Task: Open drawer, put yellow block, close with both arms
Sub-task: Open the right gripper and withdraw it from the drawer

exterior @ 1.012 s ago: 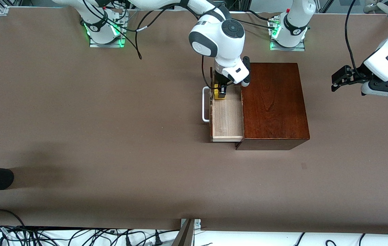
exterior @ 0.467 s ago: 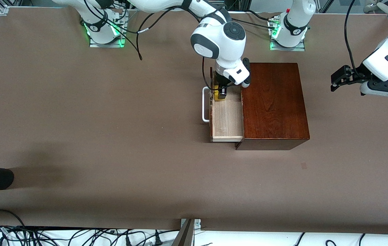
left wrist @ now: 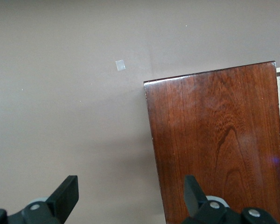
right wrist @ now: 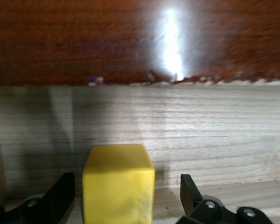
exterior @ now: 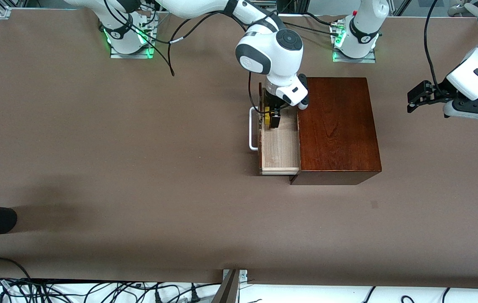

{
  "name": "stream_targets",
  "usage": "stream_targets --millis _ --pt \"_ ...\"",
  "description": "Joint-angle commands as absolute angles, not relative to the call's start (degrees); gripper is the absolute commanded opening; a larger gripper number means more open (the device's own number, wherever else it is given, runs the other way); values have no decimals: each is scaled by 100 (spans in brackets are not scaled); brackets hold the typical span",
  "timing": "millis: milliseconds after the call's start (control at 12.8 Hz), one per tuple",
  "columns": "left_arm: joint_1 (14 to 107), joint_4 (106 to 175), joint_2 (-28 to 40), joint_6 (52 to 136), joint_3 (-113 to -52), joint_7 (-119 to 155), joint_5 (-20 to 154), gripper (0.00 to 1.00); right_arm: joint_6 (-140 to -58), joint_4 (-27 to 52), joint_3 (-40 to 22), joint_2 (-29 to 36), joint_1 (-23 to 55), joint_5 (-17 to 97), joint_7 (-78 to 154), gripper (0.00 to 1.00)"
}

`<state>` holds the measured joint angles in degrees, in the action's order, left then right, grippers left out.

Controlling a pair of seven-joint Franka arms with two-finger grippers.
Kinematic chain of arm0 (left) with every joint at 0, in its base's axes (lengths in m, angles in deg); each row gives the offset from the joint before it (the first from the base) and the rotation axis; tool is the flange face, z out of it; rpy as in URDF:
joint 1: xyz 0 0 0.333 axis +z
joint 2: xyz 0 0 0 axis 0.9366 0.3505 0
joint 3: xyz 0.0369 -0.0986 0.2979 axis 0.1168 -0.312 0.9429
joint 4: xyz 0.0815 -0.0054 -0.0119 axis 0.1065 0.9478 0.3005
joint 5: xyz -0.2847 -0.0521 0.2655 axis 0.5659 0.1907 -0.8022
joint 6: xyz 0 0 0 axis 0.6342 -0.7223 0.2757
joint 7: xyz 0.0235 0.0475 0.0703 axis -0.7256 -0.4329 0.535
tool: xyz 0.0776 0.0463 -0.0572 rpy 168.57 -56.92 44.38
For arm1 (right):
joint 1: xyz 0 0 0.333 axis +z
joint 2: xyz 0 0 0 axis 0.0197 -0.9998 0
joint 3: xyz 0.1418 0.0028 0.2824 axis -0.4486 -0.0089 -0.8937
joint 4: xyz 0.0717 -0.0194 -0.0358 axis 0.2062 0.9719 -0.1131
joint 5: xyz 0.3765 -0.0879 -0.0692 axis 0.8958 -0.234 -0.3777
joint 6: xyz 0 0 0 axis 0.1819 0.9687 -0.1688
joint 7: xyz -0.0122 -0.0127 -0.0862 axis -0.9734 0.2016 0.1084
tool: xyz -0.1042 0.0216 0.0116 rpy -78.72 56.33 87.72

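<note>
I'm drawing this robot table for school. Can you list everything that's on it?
wooden box: one, dark reddish-brown, on the table toward the left arm's end.
drawer: one, pale wood with white handle, pulled open from the box.
yellow block: one, bright yellow, inside the drawer between the right gripper's spread fingers, one finger apart from it.
table: one, brown.
right gripper: one, black, open, down in the drawer.
left gripper: one, black, open, waiting above the table.
</note>
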<state>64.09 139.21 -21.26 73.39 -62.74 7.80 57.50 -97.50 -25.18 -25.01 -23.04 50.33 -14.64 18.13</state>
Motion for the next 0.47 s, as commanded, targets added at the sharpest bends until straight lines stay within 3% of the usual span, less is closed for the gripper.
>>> stream_targets --millis 0,389 --pt "6368 13758 -2060 7218 -6273 747 5656 100 -9567 -2868 -2481 -2012 4985 -1523 1771 100" --pt "6359 13723 -2052 7218 -6282 747 5665 100 -9197 -2869 -2471 -763 3959 -1393 1780 100"
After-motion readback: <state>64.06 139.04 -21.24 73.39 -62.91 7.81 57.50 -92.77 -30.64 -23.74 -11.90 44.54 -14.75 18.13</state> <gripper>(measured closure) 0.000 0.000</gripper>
